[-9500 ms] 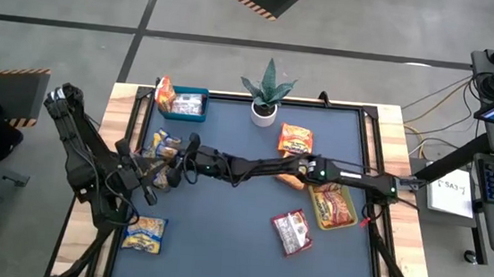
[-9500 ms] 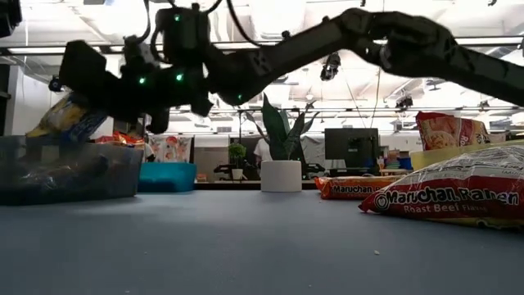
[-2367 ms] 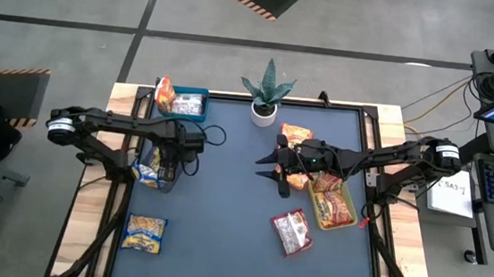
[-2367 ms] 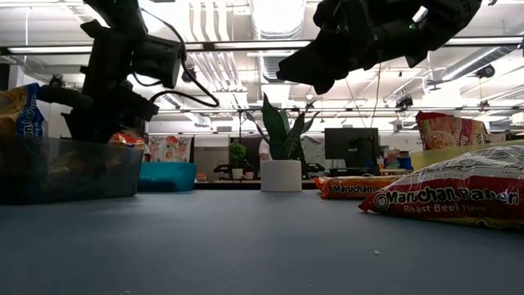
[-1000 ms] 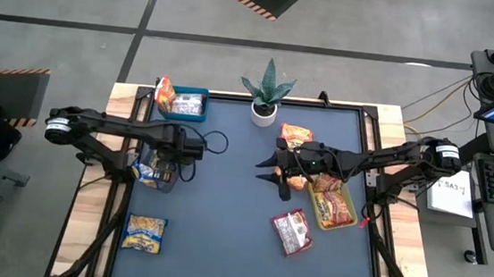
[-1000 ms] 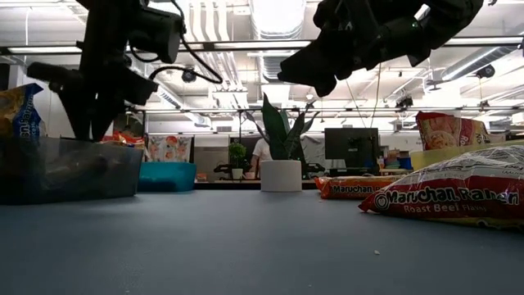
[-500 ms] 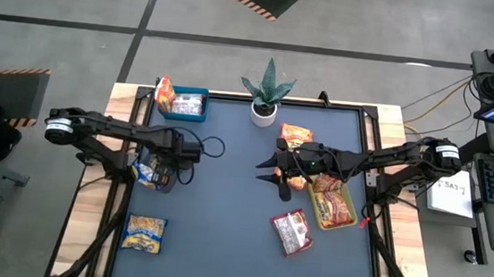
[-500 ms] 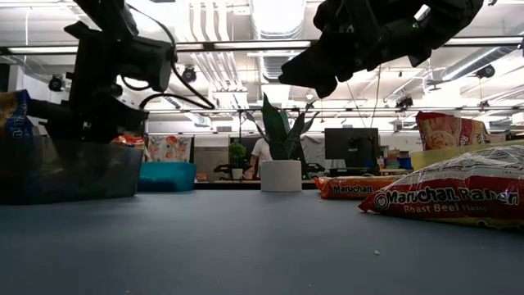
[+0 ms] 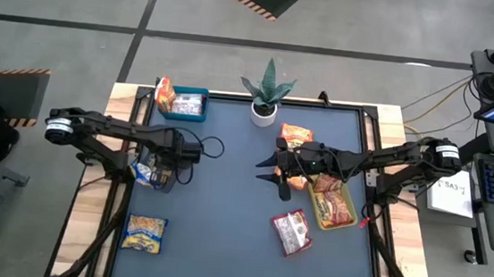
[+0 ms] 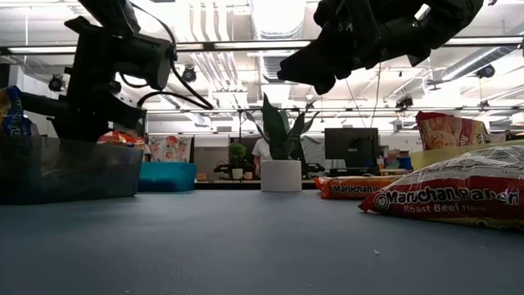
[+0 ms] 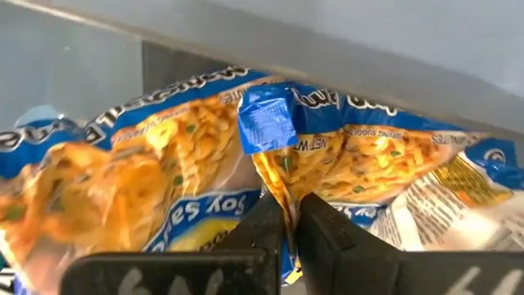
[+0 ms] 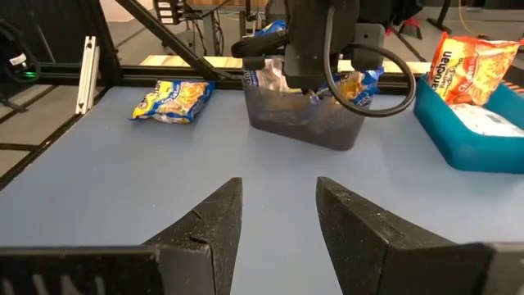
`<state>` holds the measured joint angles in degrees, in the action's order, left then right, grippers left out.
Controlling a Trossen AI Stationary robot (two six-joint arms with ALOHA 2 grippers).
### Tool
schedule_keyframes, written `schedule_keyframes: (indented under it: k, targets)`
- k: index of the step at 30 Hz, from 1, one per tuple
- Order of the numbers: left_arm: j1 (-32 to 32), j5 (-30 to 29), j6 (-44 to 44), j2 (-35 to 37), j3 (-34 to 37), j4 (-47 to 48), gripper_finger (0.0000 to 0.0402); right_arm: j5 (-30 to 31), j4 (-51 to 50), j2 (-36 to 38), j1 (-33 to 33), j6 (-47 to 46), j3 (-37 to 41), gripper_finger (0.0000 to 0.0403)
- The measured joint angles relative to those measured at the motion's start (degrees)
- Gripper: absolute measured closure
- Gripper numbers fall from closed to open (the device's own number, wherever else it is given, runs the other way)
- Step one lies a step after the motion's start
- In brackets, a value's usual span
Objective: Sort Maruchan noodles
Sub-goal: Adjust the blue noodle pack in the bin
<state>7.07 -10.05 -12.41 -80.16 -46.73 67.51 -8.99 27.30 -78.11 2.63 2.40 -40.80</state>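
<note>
My left gripper (image 11: 284, 215) points down into a dark see-through bin (image 9: 157, 162) at the table's left, shut on a yellow-and-blue noodle packet (image 11: 164, 164) that lies there among others. My right gripper (image 9: 271, 172) hangs open over the middle of the table with nothing between its fingers (image 12: 278, 192). A yellow-and-blue packet (image 9: 145, 233) lies flat near the front left. A red-and-white packet (image 9: 292, 231) lies at the front right. An orange-red packet (image 9: 295, 138) lies farther back. More orange-red packets lie in a yellow-green bin (image 9: 319, 218). My left gripper pinches a raised fold of the yellow-and-blue packet's film (image 11: 274, 176) between its two fingers, just below the packet's blue corner flap. The fingers come from above, pointing down. The packet lies in the bin among the other packets.
A blue bin (image 9: 199, 92) with packets stands at the far left corner, and an orange-red packet (image 9: 165, 91) leans on its left end. A small potted plant (image 9: 266, 95) stands at the far edge. Bare table lies between the two arms.
My left gripper has gone down into the dark bin and shut on the packet. The yellow-and-blue packet that stuck up at the bin's left end in the low view now stands farther left.
</note>
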Motion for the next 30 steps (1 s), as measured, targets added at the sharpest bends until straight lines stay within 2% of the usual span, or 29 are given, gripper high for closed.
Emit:
schedule_keyframes:
  k: [10,16,23,26,30]
  targets:
    - [-2.28,-6.47,4.94,0.61,-6.64,6.79,0.0400,0.00,0.05,0.00,0.00,0.17,0.00,0.0257]
    - [-5.72,-6.57,12.21,0.67,-9.92,11.36,0.0401,0.01,0.03,0.00,0.00,0.16,0.00,0.0257]
    - [-9.47,-3.64,21.79,0.68,-9.80,12.23,0.0402,0.02,-0.47,0.00,0.00,-1.04,0.00,0.0257]
    - [-11.10,-3.38,23.48,0.68,-9.80,12.42,0.0402,0.02,-0.81,0.00,0.00,-1.42,0.00,0.0257]
    - [-12.86,0.57,24.87,0.68,-9.80,12.47,0.0393,0.02,-1.01,0.00,0.00,-1.91,0.00,0.0257]
